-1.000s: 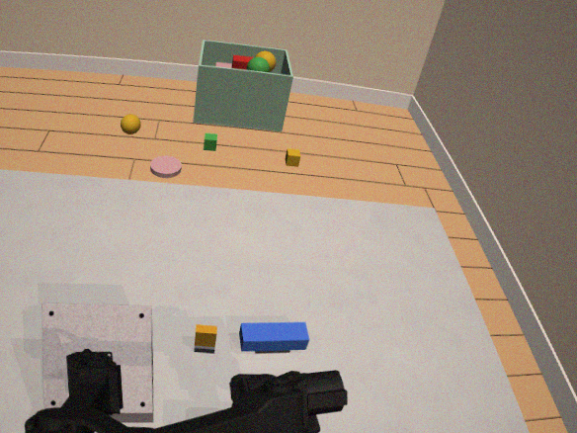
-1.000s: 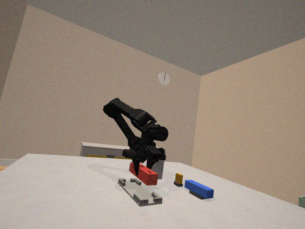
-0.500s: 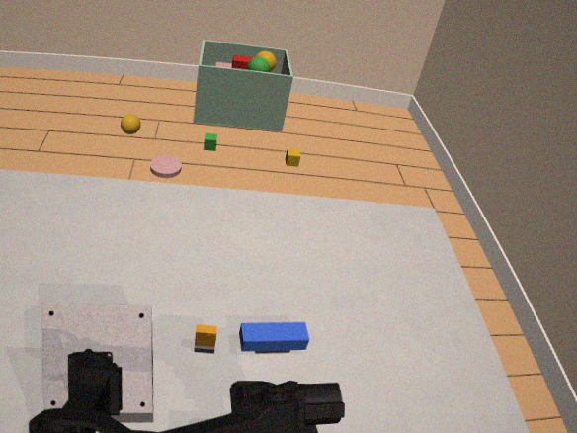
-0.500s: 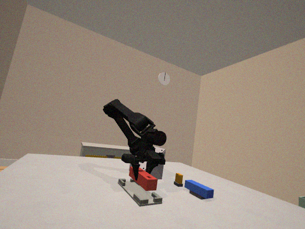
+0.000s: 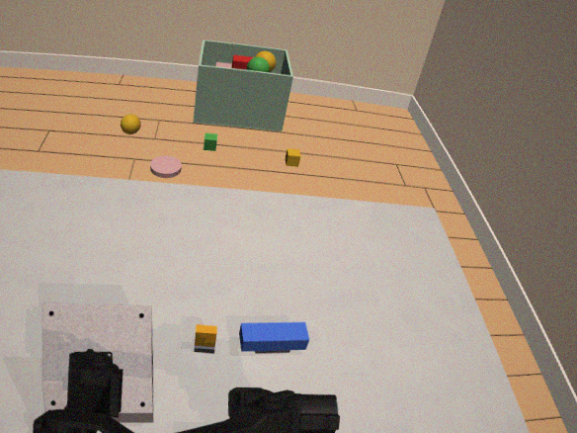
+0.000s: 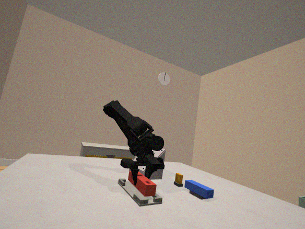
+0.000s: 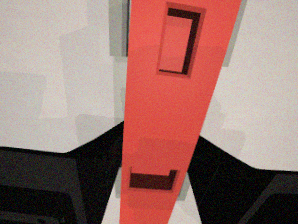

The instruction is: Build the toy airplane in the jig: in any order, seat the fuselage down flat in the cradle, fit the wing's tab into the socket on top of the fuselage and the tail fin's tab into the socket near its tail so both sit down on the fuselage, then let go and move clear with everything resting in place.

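Note:
The red fuselage (image 6: 143, 185) (image 7: 155, 105), with two open sockets on top, is lengthwise over the grey cradle (image 6: 130, 191). Its underside is at or just above the cradle; whether it touches or sits fully flat cannot be told. My gripper (image 6: 141, 180) (image 7: 155, 128) is shut on the fuselage, one finger on each long side. In the top view both lie out of frame, below its bottom edge. The blue wing (image 5: 274, 336) (image 6: 198, 186) rests on the table on its dark tab, right of the cradle. The orange tail fin (image 5: 206, 335) (image 6: 178, 178) stands upright on its dark base, left of the wing.
The arm's pale base plate (image 5: 133, 346) is left of the tail fin in the top view. Beyond the table's far edge, a green bin (image 5: 242, 99) holds toys, and a yellow ball (image 5: 130, 124), a pink disc (image 5: 166, 166) and small blocks lie on the floor.

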Available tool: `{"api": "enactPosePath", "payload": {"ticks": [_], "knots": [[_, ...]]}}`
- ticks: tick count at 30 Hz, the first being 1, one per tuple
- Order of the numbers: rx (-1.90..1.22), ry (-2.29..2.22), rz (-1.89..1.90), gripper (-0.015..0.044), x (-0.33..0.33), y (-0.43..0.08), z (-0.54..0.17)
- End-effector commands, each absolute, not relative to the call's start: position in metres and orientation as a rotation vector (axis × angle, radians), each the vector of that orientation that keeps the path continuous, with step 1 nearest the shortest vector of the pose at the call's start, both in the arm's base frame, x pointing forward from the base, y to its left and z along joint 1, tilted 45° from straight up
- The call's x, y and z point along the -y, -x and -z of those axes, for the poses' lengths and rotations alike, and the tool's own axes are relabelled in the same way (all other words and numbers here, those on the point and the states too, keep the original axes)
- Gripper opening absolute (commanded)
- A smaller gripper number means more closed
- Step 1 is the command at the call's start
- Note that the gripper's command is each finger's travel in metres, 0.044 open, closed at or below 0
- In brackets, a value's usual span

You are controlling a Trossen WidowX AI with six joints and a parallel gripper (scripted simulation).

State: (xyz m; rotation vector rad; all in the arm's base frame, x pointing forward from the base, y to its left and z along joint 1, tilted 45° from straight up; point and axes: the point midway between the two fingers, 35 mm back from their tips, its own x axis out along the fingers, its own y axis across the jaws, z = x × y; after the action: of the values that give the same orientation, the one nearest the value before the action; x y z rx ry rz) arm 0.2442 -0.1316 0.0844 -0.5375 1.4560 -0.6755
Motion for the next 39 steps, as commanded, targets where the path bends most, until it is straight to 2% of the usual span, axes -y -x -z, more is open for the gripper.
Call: {"api": "enactPosePath", "payload": {"ticks": [1,4,9,25,32,39], "knots": [[-1.456,0.537,0.676,0.0181,0.132,-0.244,-0.085],[-1.456,0.537,0.676,0.0161,0.132,-0.244,-0.085],[-1.456,0.537,0.676,0.0030,0.132,-0.244,-0.085],[-1.456,0.537,0.676,0.0440,0.132,-0.244,-0.085],[-1.456,0.536,0.675,0.0440,0.130,-0.245,-0.086],[-1.463,0.538,0.665,0.0440,0.062,-0.247,-0.152]]}}
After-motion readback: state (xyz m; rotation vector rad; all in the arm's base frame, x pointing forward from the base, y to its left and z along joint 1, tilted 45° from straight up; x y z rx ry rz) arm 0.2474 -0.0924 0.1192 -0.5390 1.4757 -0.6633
